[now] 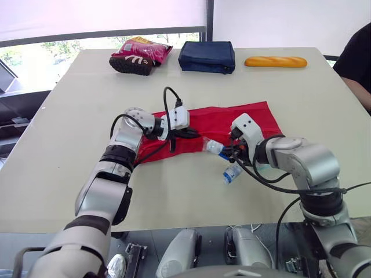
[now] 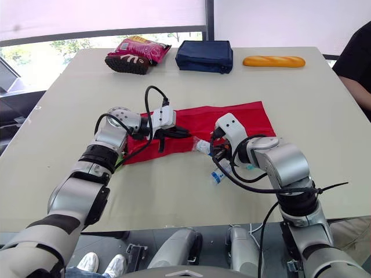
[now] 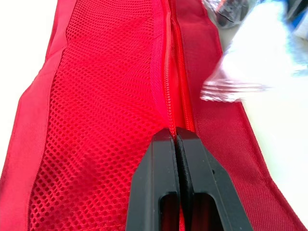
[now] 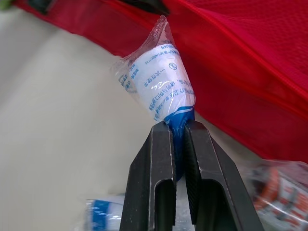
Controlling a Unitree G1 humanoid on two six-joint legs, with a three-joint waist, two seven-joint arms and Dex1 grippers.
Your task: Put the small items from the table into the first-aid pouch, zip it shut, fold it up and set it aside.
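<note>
The red first-aid pouch (image 1: 243, 119) lies flat on the table, mesh side up, with its zipper (image 3: 176, 62) running lengthwise. My left gripper (image 3: 175, 135) rests on the pouch's left part, shut on the fabric edge beside the zipper. At the pouch's front edge my right gripper (image 4: 176, 129) is shut on the blue end of a plastic-wrapped bandage roll (image 4: 161, 79), whose tip touches the red fabric. A second wrapped roll (image 1: 232, 172) lies on the table just in front. Beside the right gripper lies another small packet (image 4: 281, 190) with orange print.
At the far edge of the table (image 1: 69, 174) sit a pink snack bag (image 1: 145, 49) on a dark item (image 1: 130, 65), a navy pouch (image 1: 207, 56) and a bread loaf (image 1: 275, 61). A person's dark sleeve (image 1: 356, 58) shows at the right edge.
</note>
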